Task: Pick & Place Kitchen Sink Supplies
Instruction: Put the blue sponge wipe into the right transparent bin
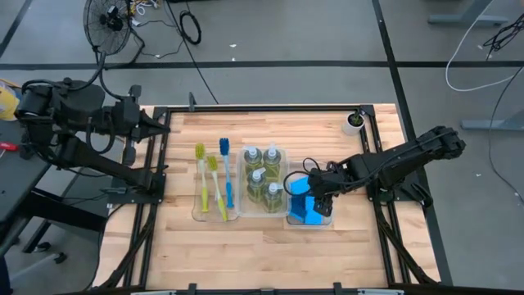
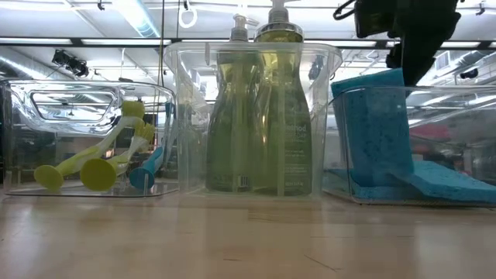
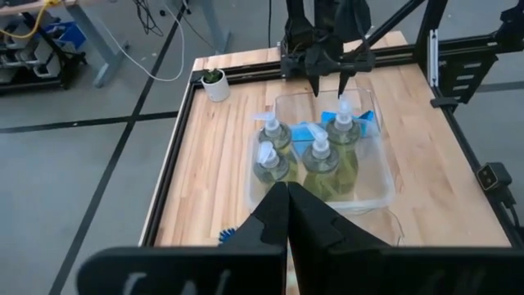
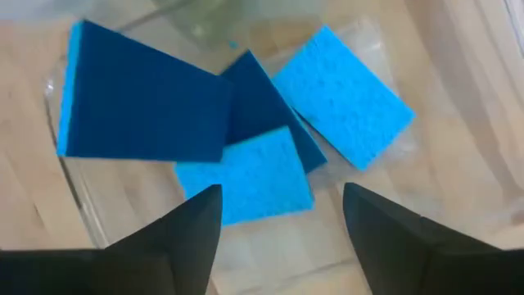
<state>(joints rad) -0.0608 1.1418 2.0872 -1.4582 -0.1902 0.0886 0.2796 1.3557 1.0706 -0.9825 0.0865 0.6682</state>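
While sponges (image 4: 246, 176) fill tray (image 1: 325, 221), bottles (image 1: 264, 177) beside

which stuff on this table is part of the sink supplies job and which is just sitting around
Part of the job:
- four soap pump bottles in the middle tray
- blue sponges in the right tray, under the open right tool
- three dish brushes in the left tray
- clear trays

Just sitting around:
- small white cup at the table's far right corner
- floor fan

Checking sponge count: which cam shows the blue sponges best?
Right wrist view: four blue sponges seen from directly above. High view shows a small blue patch; low view shows them edge-on; left wrist view mostly hides them behind bottles.
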